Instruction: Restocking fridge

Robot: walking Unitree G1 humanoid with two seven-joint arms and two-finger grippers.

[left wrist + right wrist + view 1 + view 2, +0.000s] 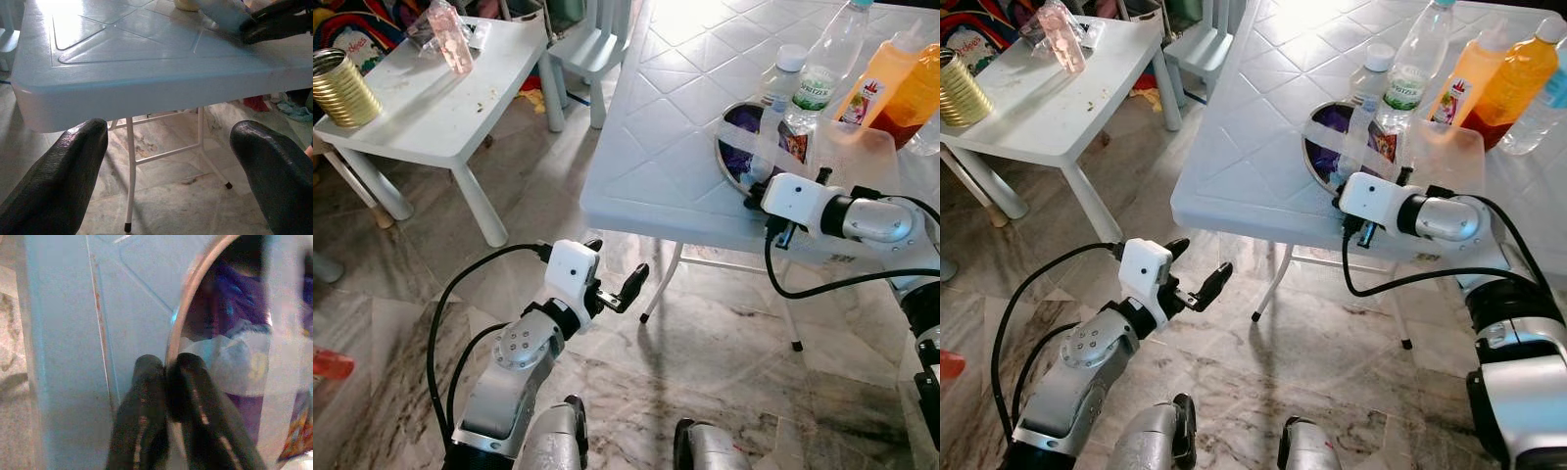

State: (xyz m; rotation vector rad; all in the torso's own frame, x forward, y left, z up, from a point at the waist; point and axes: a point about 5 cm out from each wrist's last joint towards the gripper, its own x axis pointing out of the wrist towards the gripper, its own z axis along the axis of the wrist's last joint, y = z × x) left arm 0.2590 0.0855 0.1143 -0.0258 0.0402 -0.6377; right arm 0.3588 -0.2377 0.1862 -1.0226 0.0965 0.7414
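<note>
Left gripper [612, 284] is hovering low before the white table [656, 147], its fingers [63, 171] spreading wide. Beyond it, the right gripper [166, 382] is pinching the near rim of a metal bowl [736, 157] on the table edge; bottles [822, 69] are standing behind the bowl.

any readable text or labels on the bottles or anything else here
Nothing reads clearly.
Clear water bottle: green and white label, lettering too blurred to read.
Orange bottle: white and red label, print too small to read.
Small capped bottle: no readable text.
Round tin under tape strips: purple and orange print, illegible.
Gold can on the small white table: no text seen.
</note>
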